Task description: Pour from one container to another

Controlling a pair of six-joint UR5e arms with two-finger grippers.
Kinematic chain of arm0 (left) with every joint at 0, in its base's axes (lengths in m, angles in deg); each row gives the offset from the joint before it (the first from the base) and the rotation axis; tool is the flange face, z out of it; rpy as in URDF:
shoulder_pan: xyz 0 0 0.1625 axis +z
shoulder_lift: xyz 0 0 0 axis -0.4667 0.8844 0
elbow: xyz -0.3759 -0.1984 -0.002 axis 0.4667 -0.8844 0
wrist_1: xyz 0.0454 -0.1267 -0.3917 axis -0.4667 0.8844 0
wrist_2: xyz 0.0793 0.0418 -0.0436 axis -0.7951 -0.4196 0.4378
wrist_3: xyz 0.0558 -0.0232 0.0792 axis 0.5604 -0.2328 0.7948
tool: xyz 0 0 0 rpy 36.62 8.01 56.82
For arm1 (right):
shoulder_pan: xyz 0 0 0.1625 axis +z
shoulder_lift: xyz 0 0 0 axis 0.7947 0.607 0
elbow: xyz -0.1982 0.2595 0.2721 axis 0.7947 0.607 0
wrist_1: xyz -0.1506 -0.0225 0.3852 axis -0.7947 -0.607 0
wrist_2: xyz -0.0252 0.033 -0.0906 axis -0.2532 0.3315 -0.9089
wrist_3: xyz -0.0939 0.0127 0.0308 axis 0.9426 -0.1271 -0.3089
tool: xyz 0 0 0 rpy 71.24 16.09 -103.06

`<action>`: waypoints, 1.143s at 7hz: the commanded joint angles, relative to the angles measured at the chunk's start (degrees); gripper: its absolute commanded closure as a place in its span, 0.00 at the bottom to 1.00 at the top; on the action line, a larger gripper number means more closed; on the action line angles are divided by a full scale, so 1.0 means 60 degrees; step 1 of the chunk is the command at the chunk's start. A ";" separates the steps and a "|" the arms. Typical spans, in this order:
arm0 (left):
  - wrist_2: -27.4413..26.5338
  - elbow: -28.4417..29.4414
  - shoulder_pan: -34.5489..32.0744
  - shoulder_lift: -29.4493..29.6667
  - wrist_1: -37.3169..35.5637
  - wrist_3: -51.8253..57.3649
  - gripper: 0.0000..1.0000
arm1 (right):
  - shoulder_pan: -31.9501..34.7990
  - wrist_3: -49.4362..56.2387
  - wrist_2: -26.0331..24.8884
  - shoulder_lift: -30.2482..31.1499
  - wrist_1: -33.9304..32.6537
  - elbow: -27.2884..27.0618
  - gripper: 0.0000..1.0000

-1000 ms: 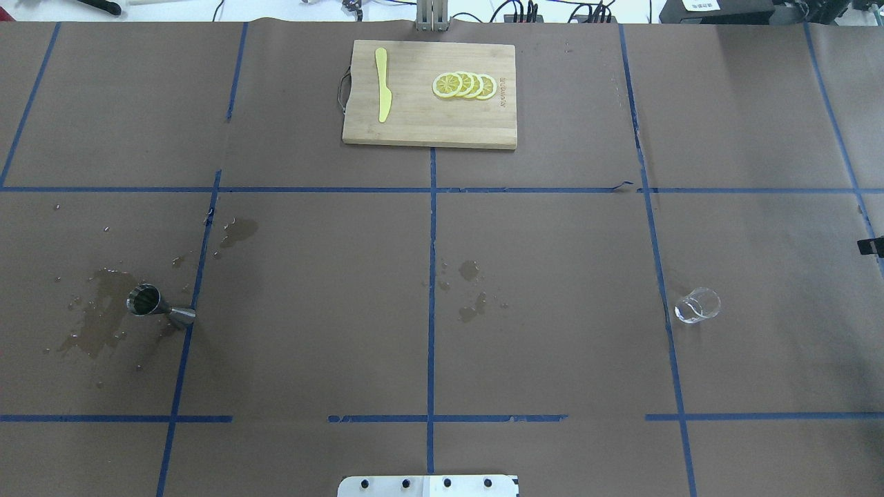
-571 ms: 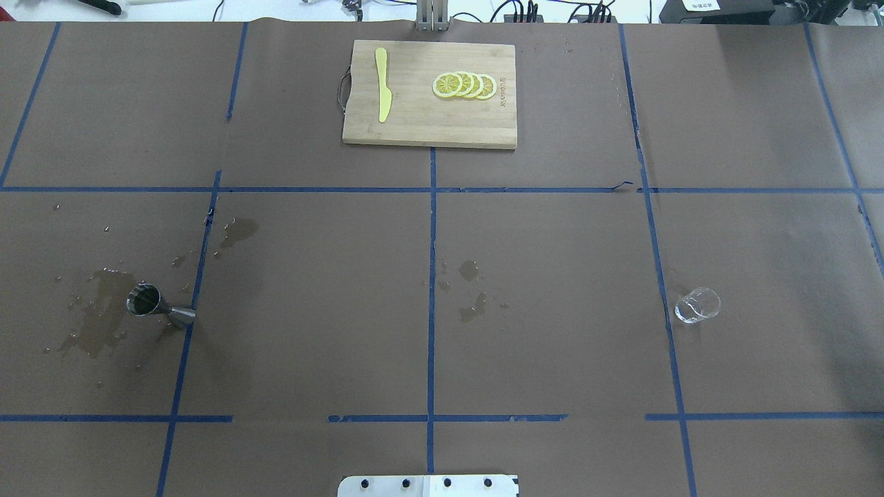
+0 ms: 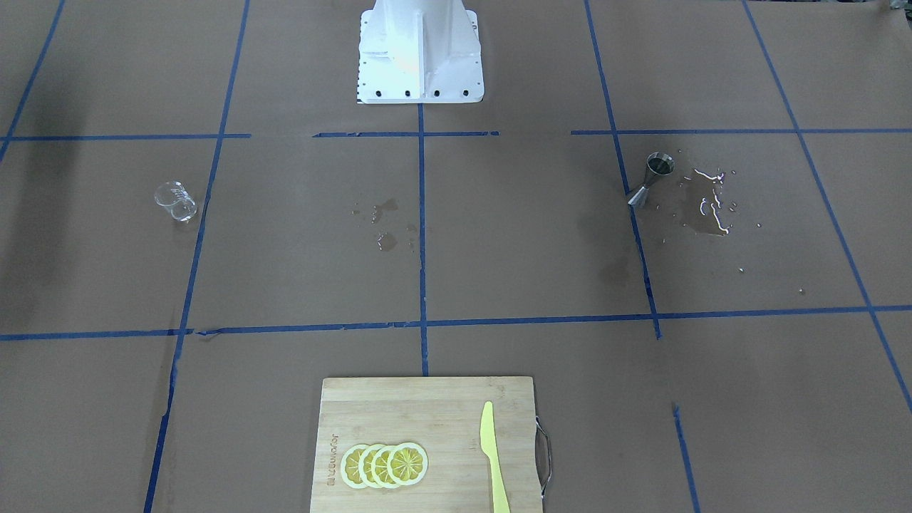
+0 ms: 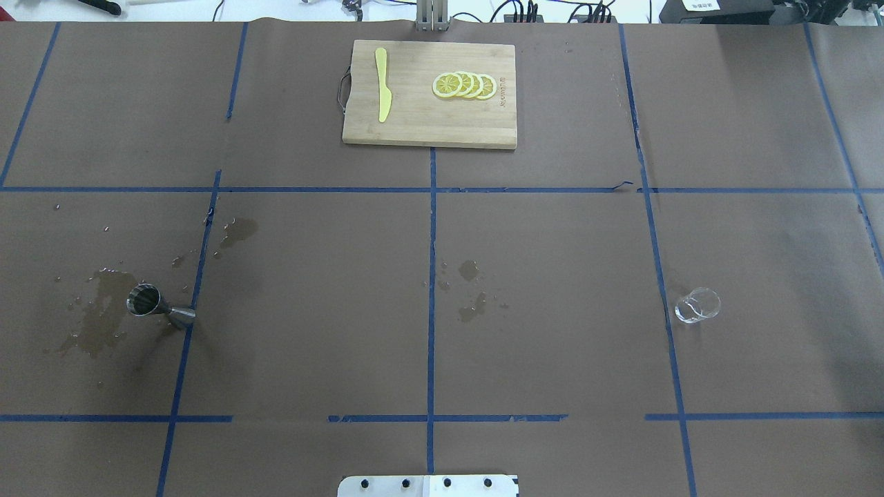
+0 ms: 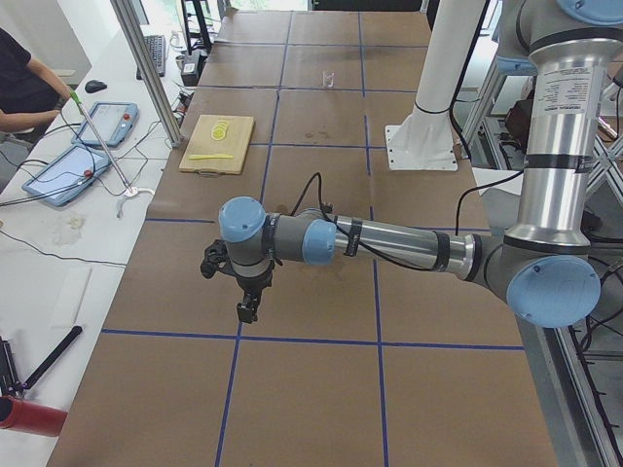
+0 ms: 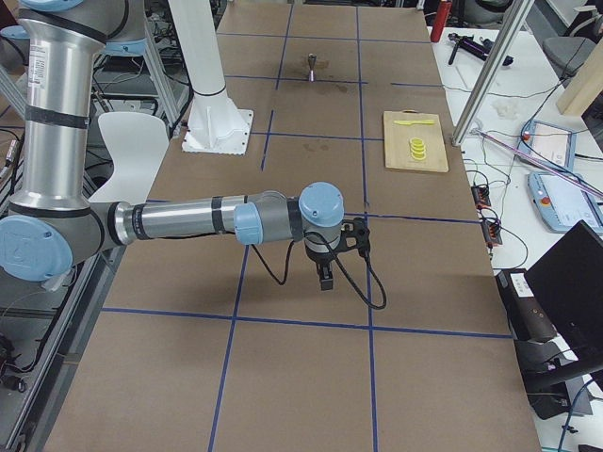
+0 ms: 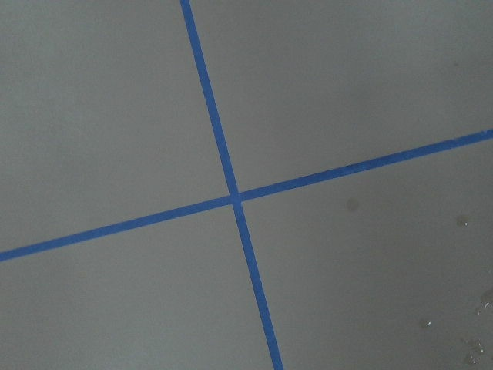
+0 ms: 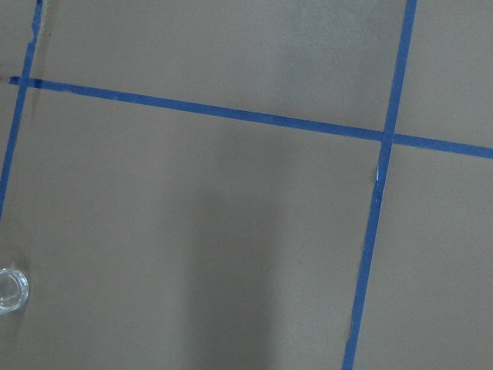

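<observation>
Hanging fingers-down over brown paper [image 5: 321,302], the left gripper [image 5: 247,309] shows only in a side view, so I cannot tell whether its fingers are spread or pressed together. It sits far out to the robot's left of the cutting board [image 4: 428,117]. The right gripper [image 6: 325,276] hangs the same way far out to the board's other side, and its state cannot be told either. Its wrist camera catches the glass cup [image 8: 9,290] at the frame's lower left edge. That glass cup [image 4: 697,305] stands upright, nearer the robot than the board and well to the board's right, looking clear and possibly empty, though the view is too small to be sure. The jigger [image 4: 160,308] stands upright nearer the robot than the board and well to its left, wider cup on top. The inside of that cup reads dark, perhaps with liquid. A puddle [image 4: 97,321] spreads just beside the jigger, on the side away from the board. On the board lie overlapping lemon slices [image 4: 464,85] and a yellow knife [image 4: 382,84], apart from each other.
</observation>
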 commanded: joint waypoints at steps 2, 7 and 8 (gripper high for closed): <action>0.0035 -0.0122 0.0125 0.0030 0.0856 0.0023 0.00 | 0.0021 -0.0082 -0.0094 -0.0560 -0.0747 0.0026 0.00; 0.0020 -0.0646 0.0170 -0.0058 0.0827 0.0009 0.00 | -0.0023 -0.0127 -0.0139 -0.0485 -0.0862 0.0200 0.00; 0.0006 -0.0694 0.0184 -0.0058 0.0826 -0.0006 0.00 | -0.0009 -0.0141 0.0049 -0.0516 -0.0863 0.0375 0.00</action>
